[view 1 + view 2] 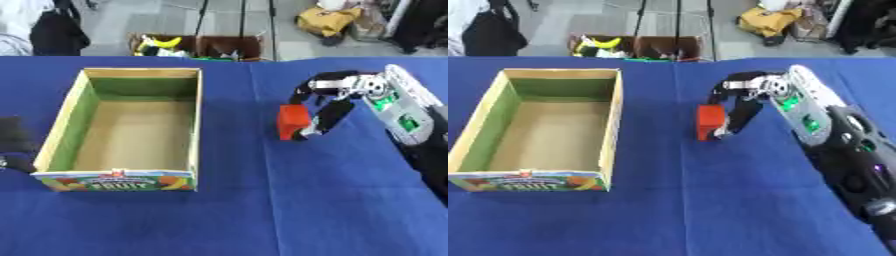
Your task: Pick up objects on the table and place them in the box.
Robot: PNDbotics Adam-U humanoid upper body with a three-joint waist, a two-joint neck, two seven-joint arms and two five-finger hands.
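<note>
A lab or workshop: a desk [262,210] under blue cloth, grey floor beyond with stand legs [242,17], crates of props [197,46] and bags [328,20].

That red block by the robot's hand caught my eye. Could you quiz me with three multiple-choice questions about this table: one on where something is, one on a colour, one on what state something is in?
1. Where is the red block?
A. inside the box
B. on the blue cloth, right of the box
C. on the floor behind the table

2. What colour are the box's inner side walls?
A. green
B. pink
C. black

3. What is the right hand doing?
A. resting open and flat, far from everything
B. curled round the red block
C. reaching into the box

Answers:
1 B: the block sits on the blue cloth, clear of the box's right wall.
2 A: both long inner walls show green, above a tan floor.
3 B: its dark fingers wrap over the block's top and right side.
</note>
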